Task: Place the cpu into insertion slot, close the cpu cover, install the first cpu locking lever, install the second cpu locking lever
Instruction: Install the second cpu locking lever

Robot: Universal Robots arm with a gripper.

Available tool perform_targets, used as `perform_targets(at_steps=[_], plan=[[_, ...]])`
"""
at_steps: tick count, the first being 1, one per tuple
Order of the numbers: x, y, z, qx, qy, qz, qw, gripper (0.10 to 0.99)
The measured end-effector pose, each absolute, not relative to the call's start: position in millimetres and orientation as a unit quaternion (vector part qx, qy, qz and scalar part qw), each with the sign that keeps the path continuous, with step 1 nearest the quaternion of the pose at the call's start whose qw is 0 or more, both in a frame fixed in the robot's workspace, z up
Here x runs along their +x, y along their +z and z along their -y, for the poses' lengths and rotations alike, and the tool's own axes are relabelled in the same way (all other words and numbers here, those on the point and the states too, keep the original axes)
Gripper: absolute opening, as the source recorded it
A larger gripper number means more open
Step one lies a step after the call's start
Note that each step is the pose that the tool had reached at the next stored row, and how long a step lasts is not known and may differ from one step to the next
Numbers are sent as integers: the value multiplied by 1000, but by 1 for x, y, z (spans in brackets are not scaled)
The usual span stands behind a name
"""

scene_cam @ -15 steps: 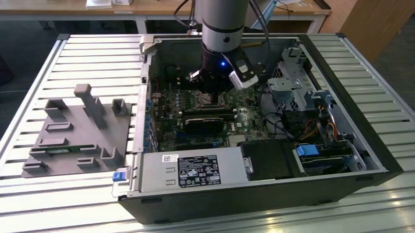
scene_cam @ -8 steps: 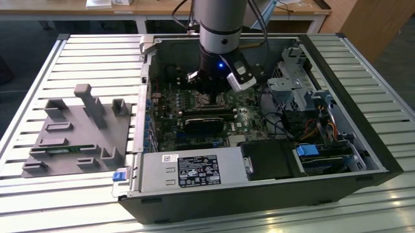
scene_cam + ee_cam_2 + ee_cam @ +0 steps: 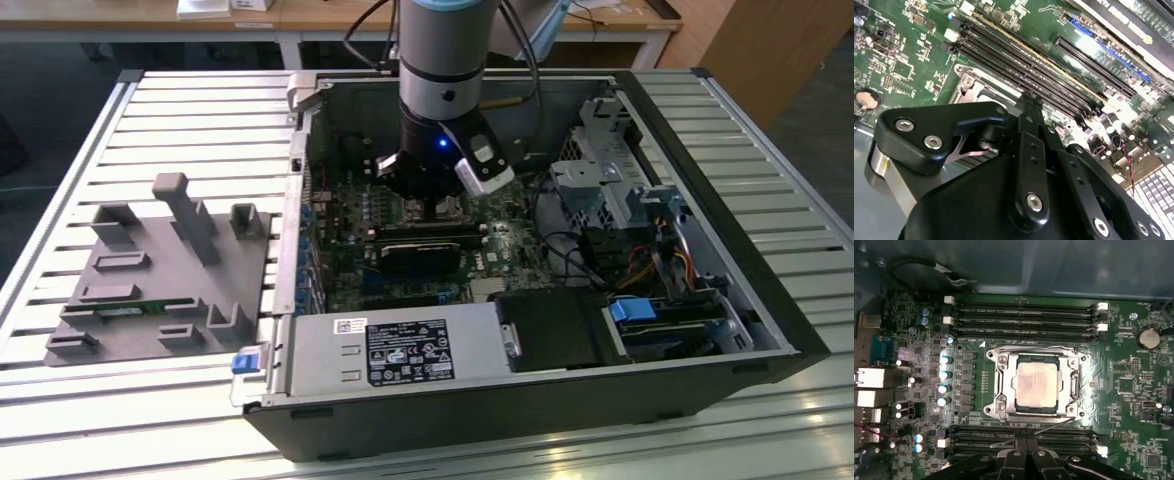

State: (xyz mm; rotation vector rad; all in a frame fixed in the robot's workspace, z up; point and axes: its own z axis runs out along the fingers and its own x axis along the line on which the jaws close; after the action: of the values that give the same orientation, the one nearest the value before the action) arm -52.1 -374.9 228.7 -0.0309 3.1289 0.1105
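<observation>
- Exterior view: the grey robot arm reaches down into the open black computer case (image 3: 747, 330) lying on a slatted metal table (image 3: 174, 130). Its black gripper (image 3: 430, 200) hangs just above the green circuit board (image 3: 350, 270), over the socket area. A grey plastic fixture (image 3: 160, 270) sits on the table toward the exterior view's left, close beside the case.
- Second wrist view: the gripper's black linkage sits low over the board beside the long black memory slots (image 3: 1024, 65); its fingertips come together narrowly, with nothing visible between them.
- First wrist view: the small square silvery-tan cpu (image 3: 1037, 381) already lies inside the black-rimmed insertion slot (image 3: 1013, 381), and the thin silvery cpu cover (image 3: 1072, 382) appears down over it, framing the chip. A thin wire lever (image 3: 1029, 434) angles loose near the fingertips, so the work seems to stand at the locking levers, which calls for precise contact on a slim wire.
</observation>
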Motion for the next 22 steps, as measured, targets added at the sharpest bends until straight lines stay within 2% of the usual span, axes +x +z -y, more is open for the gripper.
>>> perform_targets(at_steps=[4,8,22], plan=[[-52,224,375,-10,40,-999,5,106],[-53,224,380,-10,56,-998,6,106],[-63,210,385,-10,58,-998,5,106]])
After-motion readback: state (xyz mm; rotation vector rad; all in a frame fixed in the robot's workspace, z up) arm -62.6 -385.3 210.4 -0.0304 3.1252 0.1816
